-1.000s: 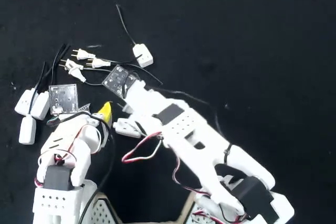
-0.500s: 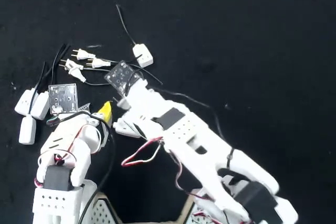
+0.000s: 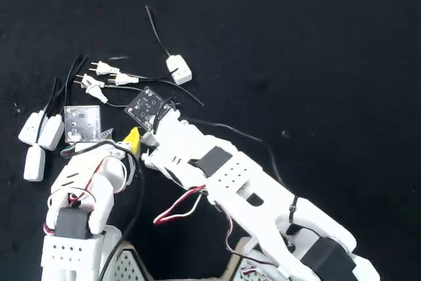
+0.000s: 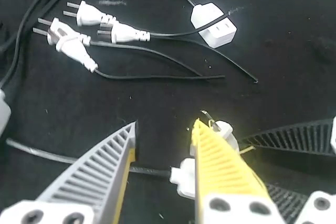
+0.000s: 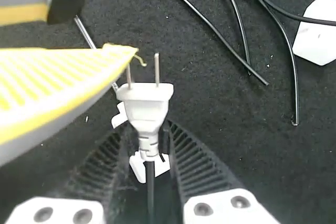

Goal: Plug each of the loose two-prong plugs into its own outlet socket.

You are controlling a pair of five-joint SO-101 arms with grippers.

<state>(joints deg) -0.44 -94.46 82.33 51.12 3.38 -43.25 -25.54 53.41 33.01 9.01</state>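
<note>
My right gripper (image 5: 147,129) is shut on a white two-prong plug (image 5: 144,100), gripping its body with the prongs pointing away. In the high view this gripper (image 3: 152,153) sits just right of my left gripper (image 3: 118,137). The left gripper (image 4: 165,125) is open, and the held plug (image 4: 182,178) is next to its yellow finger (image 4: 215,166). Four loose white plugs (image 3: 105,77) lie together on the black table beyond it. A white outlet socket (image 3: 179,69) lies farther back, also seen as the socket (image 4: 212,23) in the left wrist view.
Three more white sockets (image 3: 36,139) lie in a cluster at the table's left edge. Thin black cords (image 3: 164,90) run from the plugs and sockets across the black cloth. The table's right half (image 3: 316,64) is bare.
My right arm has shifted left and toward the near edge, carrying the held plug closer to the left gripper's yellow finger. The left arm has stayed put.
</note>
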